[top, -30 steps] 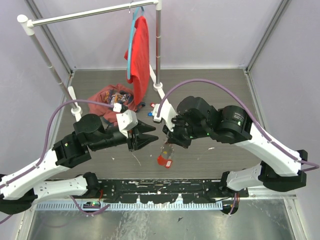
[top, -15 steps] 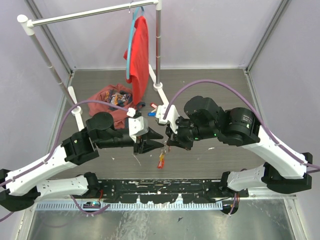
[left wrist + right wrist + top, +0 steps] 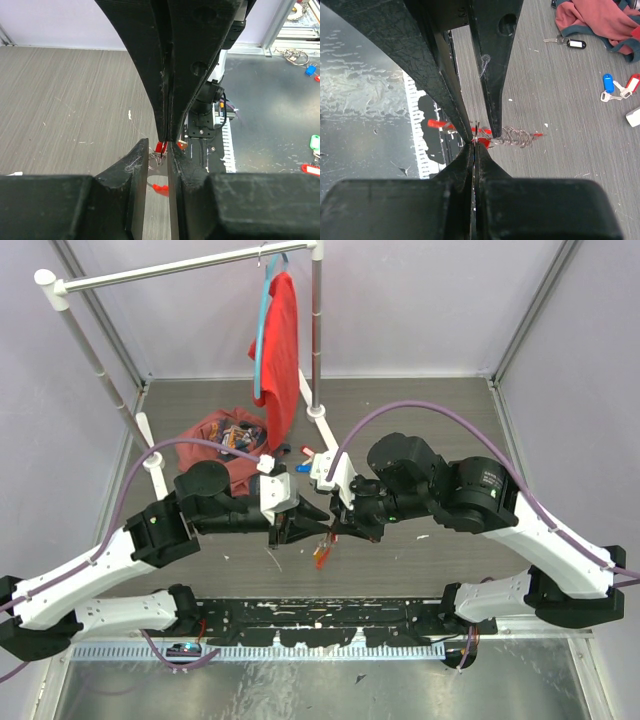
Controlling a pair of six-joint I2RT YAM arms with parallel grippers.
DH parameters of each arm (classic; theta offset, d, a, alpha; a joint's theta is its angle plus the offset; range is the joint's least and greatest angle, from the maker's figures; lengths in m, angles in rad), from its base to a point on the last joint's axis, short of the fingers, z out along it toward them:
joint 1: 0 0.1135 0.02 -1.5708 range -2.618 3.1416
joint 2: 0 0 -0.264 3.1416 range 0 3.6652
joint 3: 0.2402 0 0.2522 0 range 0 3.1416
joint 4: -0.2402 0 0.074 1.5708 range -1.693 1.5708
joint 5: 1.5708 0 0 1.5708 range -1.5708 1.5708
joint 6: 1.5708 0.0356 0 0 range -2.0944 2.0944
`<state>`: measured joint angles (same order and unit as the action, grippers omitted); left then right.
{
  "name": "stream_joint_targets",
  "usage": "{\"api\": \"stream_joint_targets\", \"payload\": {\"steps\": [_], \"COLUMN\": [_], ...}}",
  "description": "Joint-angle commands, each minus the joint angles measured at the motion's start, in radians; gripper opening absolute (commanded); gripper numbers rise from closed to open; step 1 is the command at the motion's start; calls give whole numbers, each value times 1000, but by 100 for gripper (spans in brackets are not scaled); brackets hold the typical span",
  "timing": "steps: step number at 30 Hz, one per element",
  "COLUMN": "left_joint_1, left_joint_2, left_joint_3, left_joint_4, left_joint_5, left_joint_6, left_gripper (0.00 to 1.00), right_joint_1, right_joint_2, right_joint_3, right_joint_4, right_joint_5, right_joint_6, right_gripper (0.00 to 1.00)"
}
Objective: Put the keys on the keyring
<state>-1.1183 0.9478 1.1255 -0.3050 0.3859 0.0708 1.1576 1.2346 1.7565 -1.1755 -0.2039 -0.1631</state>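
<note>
The keyring [image 3: 322, 552], a thin silver chain with a long red tag, hangs between my two grippers above the grey floor. My right gripper [image 3: 336, 526] is shut on its thin metal loop; the right wrist view [image 3: 474, 145] shows the chain [image 3: 516, 135] bunched just past the tips. My left gripper [image 3: 308, 522] is open, with its fingers straddling the right gripper's tips and the loop [image 3: 158, 148]. The chain [image 3: 155, 159] and red tag [image 3: 161, 188] show through that gap. Loose keys with a blue tag [image 3: 607, 82] and a black-and-white tag [image 3: 572, 44] lie on the floor.
A red cloth [image 3: 215, 430] lies crumpled at the back left. A red shirt [image 3: 282, 340] hangs on a blue hanger from a white rack, whose pole [image 3: 316, 330] stands behind the grippers. More tagged keys [image 3: 310, 70] lie at the right in the left wrist view.
My left gripper has moved right and closed in on the right gripper's tips. The keyring's red tag still hangs between them.
</note>
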Motion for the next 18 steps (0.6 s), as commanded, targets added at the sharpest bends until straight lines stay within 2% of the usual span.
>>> {"api": "stream_joint_targets", "payload": {"steps": [1, 18], "left_joint_1": [-3, -3], "left_joint_2": [4, 1], "left_joint_3": [36, 43], "left_joint_4": [-1, -32], "left_joint_5": [24, 15], "left_joint_6": [4, 15], "left_gripper": [28, 22], "right_joint_1": [5, 5], "right_joint_2": [-32, -45], "right_joint_3": [6, -6], "right_joint_4": [85, 95], "right_joint_5": [-16, -11], "right_joint_6": [-10, -11], "right_gripper": [1, 1]}}
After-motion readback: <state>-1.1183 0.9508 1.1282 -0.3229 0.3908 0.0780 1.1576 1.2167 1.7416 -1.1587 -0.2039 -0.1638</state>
